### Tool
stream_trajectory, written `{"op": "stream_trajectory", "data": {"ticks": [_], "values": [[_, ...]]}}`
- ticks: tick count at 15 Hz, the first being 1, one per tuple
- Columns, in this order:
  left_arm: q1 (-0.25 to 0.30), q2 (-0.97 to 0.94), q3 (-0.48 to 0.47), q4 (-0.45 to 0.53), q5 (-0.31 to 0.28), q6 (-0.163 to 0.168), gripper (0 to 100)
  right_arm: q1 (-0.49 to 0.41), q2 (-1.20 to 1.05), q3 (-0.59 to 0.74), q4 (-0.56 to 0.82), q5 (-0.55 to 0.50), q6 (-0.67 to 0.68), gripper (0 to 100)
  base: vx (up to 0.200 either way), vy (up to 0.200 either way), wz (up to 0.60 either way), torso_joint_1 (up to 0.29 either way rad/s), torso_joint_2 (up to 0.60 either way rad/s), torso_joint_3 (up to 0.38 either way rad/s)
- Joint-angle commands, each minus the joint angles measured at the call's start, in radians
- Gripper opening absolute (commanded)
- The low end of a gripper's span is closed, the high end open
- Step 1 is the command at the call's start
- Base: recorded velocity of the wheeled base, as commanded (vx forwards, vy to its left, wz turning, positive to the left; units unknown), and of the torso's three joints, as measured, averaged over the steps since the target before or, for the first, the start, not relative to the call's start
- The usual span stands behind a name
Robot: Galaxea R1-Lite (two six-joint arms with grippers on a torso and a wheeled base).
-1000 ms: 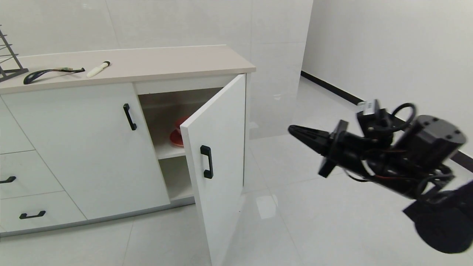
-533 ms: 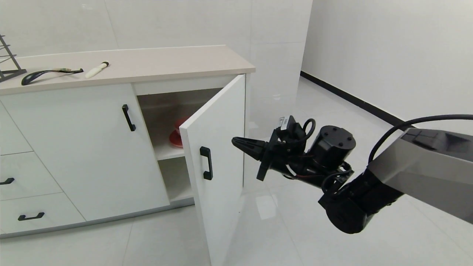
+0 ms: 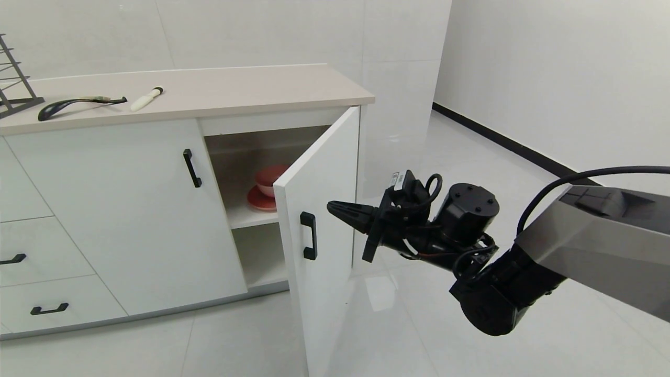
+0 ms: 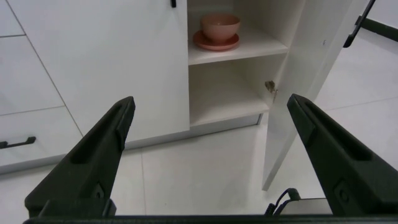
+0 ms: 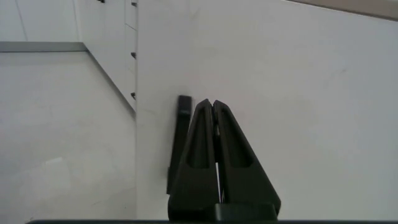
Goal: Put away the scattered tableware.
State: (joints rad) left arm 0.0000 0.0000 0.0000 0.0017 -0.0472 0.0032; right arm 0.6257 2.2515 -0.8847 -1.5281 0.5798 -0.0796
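Right hand (image 3: 335, 208), clenched, has swung in from three o'clock to just beside the door handle (image 3: 309, 235). Left hand (image 4: 211, 102) open. Bowl (image 3: 271, 178) on plate (image 3: 260, 200) on the shelf (image 3: 246, 214), door (image 3: 324, 173) hiding part.

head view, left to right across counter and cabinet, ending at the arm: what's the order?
wire rack → black ladle → white-handled utensil → closed door's handle → pink bowl on its plate → open door's handle → right gripper, jaws shut.
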Motion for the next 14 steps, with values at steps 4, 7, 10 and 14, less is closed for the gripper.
{"op": "stream_trajectory", "data": {"ticks": [4, 7, 10, 14], "values": [[0.0, 0.0, 0.0, 0.0, 0.0, 0.001, 100, 0.008, 0.057, -0.109, 0.006, 0.003, 0.0, 0, 0.0, 0.0, 0.0, 0.0, 0.0, 0.0], [0.0, 0.0, 0.0, 0.0, 0.0, 0.0, 100, 0.023, 0.094, -0.145, 0.008, 0.003, 0.0, 0, 0.0, 0.0, 0.0, 0.0, 0.0, 0.0], [0.0, 0.0, 0.0, 0.0, 0.0, 0.0, 100, 0.035, 0.137, -0.215, 0.011, 0.003, 0.0, 0, 0.0, 0.0, 0.0, 0.0, 0.0, 0.0], [0.0, 0.0, 0.0, 0.0, 0.0, 0.0, 100, 0.048, 0.221, -0.373, 0.051, 0.003, 0.0, 0, 0.0, 0.0, 0.0, 0.0, 0.0, 0.0]]}}
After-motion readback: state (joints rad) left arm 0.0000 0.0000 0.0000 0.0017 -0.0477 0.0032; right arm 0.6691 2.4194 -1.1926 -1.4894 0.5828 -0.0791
